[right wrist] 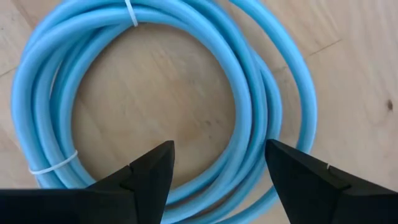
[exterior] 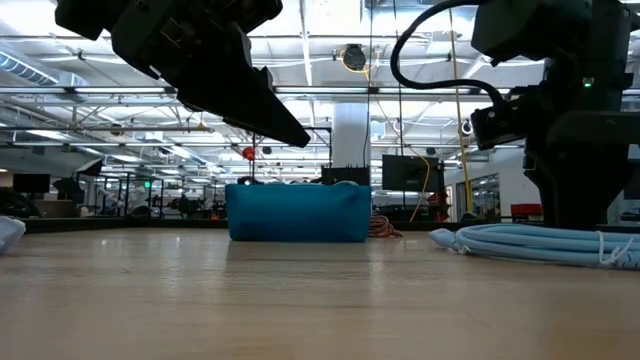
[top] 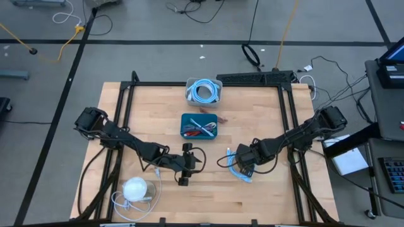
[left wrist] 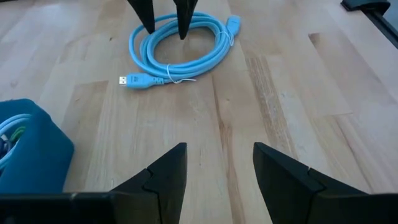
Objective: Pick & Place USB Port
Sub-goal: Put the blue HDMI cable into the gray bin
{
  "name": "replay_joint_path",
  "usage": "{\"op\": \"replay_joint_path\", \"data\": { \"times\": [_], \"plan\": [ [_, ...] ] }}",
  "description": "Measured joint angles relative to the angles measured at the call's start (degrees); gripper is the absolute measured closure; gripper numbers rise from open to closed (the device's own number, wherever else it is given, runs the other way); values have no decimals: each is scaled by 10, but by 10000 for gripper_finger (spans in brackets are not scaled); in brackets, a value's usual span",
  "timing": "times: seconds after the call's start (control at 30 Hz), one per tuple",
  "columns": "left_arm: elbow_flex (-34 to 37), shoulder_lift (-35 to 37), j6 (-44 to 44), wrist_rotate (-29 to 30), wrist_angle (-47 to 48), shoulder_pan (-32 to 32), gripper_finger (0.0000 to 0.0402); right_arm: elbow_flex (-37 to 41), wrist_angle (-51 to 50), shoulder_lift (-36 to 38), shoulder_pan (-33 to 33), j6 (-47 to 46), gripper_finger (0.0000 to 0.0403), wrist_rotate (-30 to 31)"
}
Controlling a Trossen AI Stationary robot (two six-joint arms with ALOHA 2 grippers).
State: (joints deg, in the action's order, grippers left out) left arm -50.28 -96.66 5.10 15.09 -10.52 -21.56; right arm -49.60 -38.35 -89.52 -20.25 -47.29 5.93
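Observation:
A light-blue USB cable (top: 239, 172), coiled and held by white ties, lies flat on the wooden table right of centre; its plug end (left wrist: 132, 81) points away from the coil. My right gripper (right wrist: 217, 149) points down just above the coil (right wrist: 249, 106), open, one finger over the coil's hollow and the other outside the ring, with a stretch of the strands between them. I see no touch. My left gripper (left wrist: 217, 149) hovers open and empty left of the cable (left wrist: 180, 46), slanting down over bare wood.
A teal bin (top: 199, 125) holding small items stands at the table's middle, and a clear bin (top: 203, 91) with another coiled cable is at the far edge. A white bundle with cord (top: 134, 188) lies near the front left. Bare wood stretches along the near edge.

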Motion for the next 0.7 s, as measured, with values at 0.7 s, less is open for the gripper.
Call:
{"op": "replay_joint_path", "data": {
  "times": [0.7],
  "plan": [
    [0,0,-2,0,16,0,215,-77,-51,3,3,9,156,-30]
  ]
}}
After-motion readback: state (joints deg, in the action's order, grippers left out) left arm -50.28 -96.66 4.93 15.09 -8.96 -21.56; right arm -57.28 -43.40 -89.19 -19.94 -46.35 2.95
